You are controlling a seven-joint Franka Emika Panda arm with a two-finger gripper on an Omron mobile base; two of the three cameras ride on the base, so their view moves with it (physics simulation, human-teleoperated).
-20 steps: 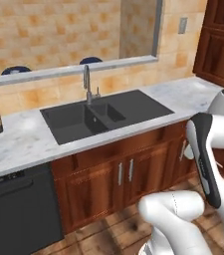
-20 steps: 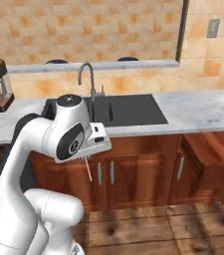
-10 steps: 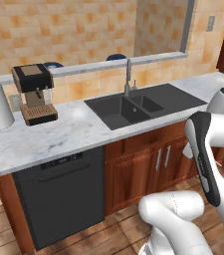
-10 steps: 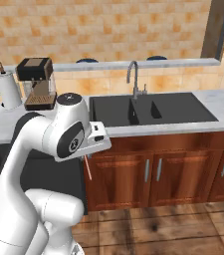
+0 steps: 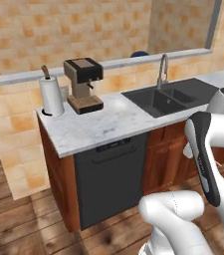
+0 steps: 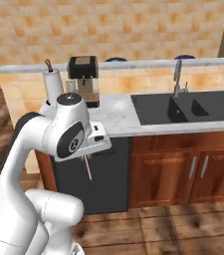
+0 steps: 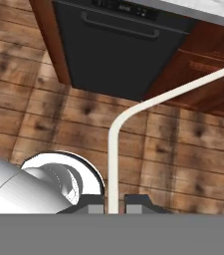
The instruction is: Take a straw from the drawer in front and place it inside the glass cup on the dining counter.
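Observation:
My gripper (image 7: 113, 204) is shut on the straw (image 7: 114, 149), which rises from between the two dark fingertips (image 7: 95, 201) and bends to the upper right, looking white here. In the right base view the straw (image 6: 88, 168) hangs as a thin pinkish line below my hand (image 6: 96, 143), in front of the dishwasher. The hand points down at the wooden floor (image 7: 44, 99). The glass cup and the dining counter are out of view.
A marble counter (image 5: 103, 124) carries a paper towel roll (image 5: 51, 96), a coffee machine (image 5: 84, 84) and a black sink (image 5: 168, 97) with a tap. A black dishwasher (image 5: 108, 174) and wooden cabinet doors (image 6: 183, 169) stand below it. Open wooden floor lies to the left.
The whole scene has slid to the right, so the camera has moved; the coffee machine and paper towel roll now sit nearer the middle. The straw stays held in the gripper.

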